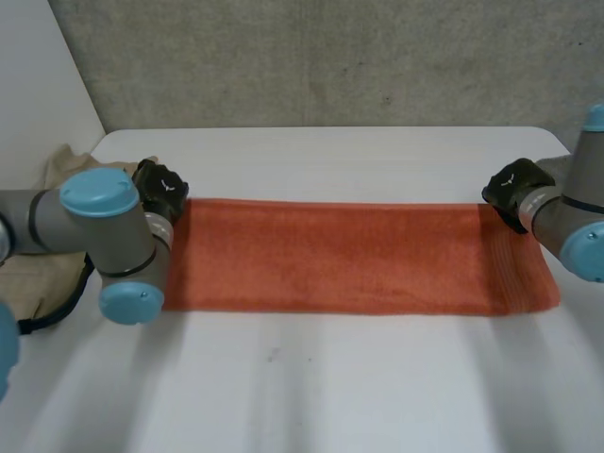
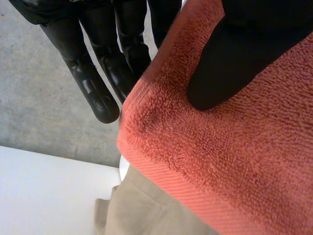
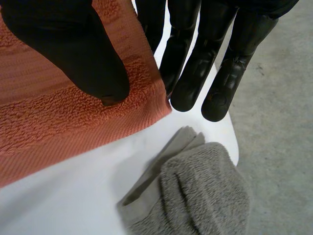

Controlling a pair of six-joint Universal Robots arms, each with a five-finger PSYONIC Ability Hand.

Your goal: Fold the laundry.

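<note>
- Pinches orange towel (image 1: 359, 255), flat mid-table, at its 9 o'clock far corner with left hand (image 1: 162, 187); thumb on top, fingers (image 2: 93, 93) underneath
- Pinches 3 o'clock far corner likewise with right hand (image 1: 514, 187)
- Hides towel's 9 o'clock edge and part of beige cloth (image 1: 38, 274) behind left arm (image 1: 99, 226)

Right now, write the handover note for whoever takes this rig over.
Left hand: shut, pinching the far left corner of the red towel between thumb and fingers.
Right hand: shut, pinching its far right corner.
The red towel lies spread lengthwise across the table.
Done: towel laid out and both far corners gripped.
Left: the folding itself. A beige cloth beside the left arm lies unfolded, and a grey cloth near the right hand lies folded.
</note>
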